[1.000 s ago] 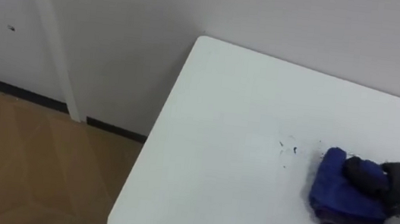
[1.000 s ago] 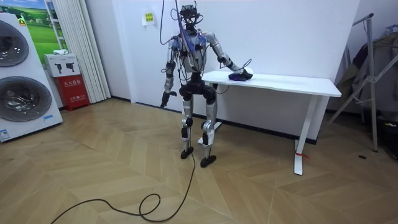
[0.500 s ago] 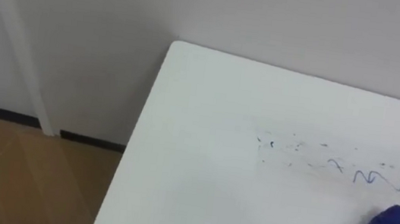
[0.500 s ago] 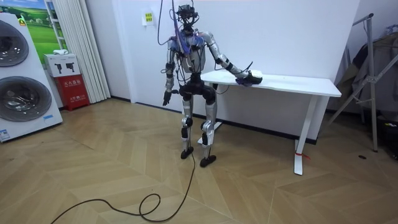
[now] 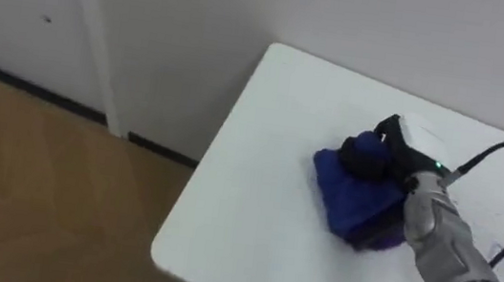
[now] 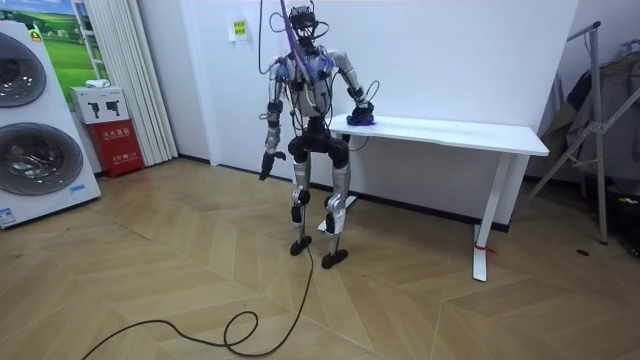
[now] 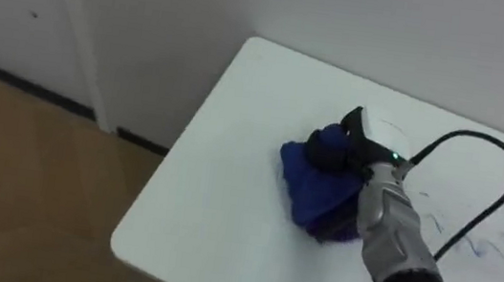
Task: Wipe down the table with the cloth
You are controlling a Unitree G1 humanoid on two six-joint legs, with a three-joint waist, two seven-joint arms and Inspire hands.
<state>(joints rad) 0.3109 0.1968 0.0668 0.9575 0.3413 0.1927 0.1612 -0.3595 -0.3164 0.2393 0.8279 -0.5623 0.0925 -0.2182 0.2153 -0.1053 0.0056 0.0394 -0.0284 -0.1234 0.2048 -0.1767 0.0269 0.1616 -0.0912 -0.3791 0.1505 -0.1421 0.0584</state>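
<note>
A crumpled blue cloth (image 5: 350,203) lies on the white table (image 5: 251,228) near its left end. My right hand (image 5: 393,151) rests on top of the cloth, dark fingers curled into its folds. The right eye view has the same cloth (image 7: 308,198) and right hand (image 7: 358,140), with faint blue pen scribbles (image 7: 487,249) on the tabletop to the right of my forearm. In the room view I stand at the table's (image 6: 450,130) end, right hand (image 6: 358,108) on the cloth (image 6: 360,120), while my left hand (image 6: 265,165) hangs by my side.
The table's left edge and near corner (image 5: 161,250) drop off to wooden floor (image 5: 35,182). A white wall runs behind the table. Washing machines (image 6: 35,120) and a red box (image 6: 117,145) stand at the room view's left, a metal rack (image 6: 590,110) at its right.
My right hand has swept the cloth from further right on the table back toward its left end. The eye view has shifted with the head.
</note>
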